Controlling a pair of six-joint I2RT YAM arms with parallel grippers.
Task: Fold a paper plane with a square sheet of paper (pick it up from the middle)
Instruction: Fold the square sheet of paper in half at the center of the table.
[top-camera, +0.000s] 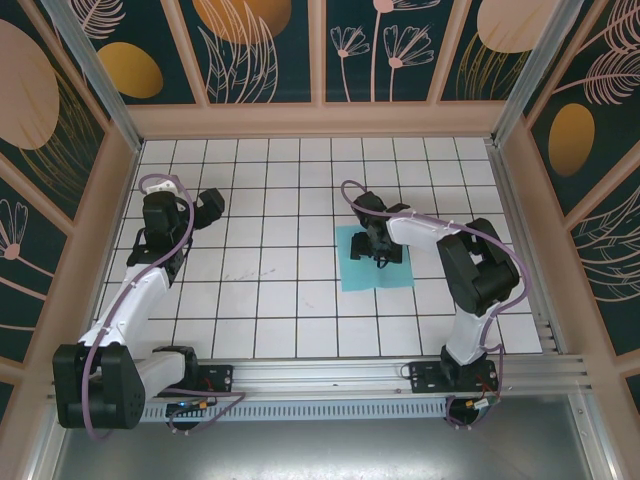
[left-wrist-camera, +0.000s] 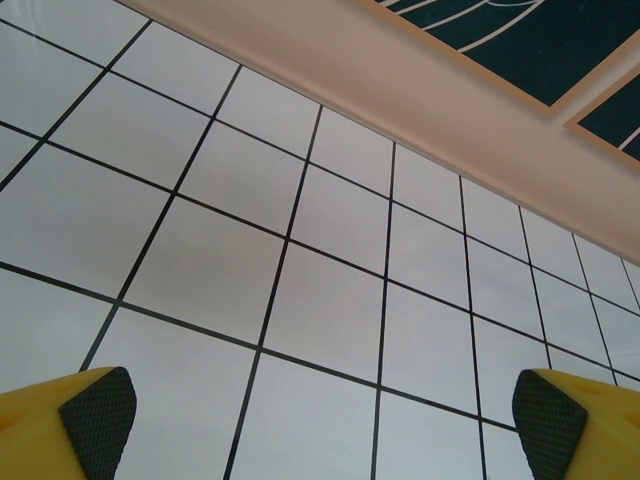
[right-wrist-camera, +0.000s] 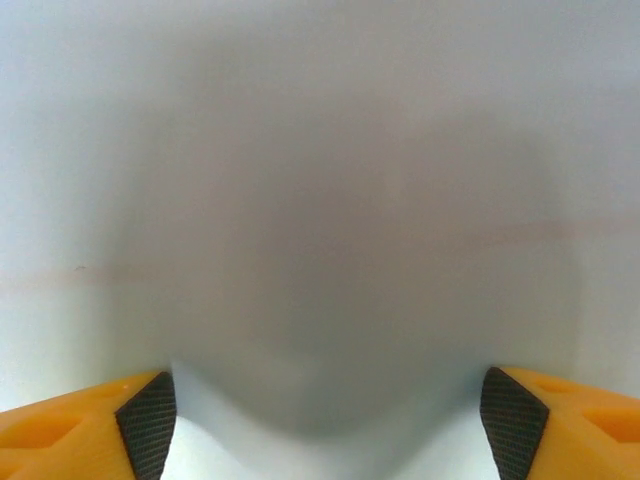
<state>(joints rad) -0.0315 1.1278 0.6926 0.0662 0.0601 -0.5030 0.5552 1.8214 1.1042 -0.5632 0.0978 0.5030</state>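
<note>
The square sheet of paper (top-camera: 362, 272) is light blue and lies flat on the white tiles, right of the table's middle. My right gripper (top-camera: 381, 248) points down onto the sheet's upper middle. In the right wrist view the sheet (right-wrist-camera: 320, 150) is very close and blurred. The right gripper (right-wrist-camera: 330, 430) is open, its dark pads (right-wrist-camera: 148, 425) wide apart at the sheet's surface, and a soft curved shadow lies between them. My left gripper (top-camera: 205, 205) hangs open over bare tiles at the far left, with nothing between its pads (left-wrist-camera: 98, 420). There is no paper plane in view.
The tiled table (top-camera: 270, 300) is boxed in by pink walls with dark floral panels (top-camera: 260, 50). The back wall's pink ledge (left-wrist-camera: 420, 90) runs close ahead of the left gripper. An aluminium rail (top-camera: 330, 375) carries both arm bases at the near edge.
</note>
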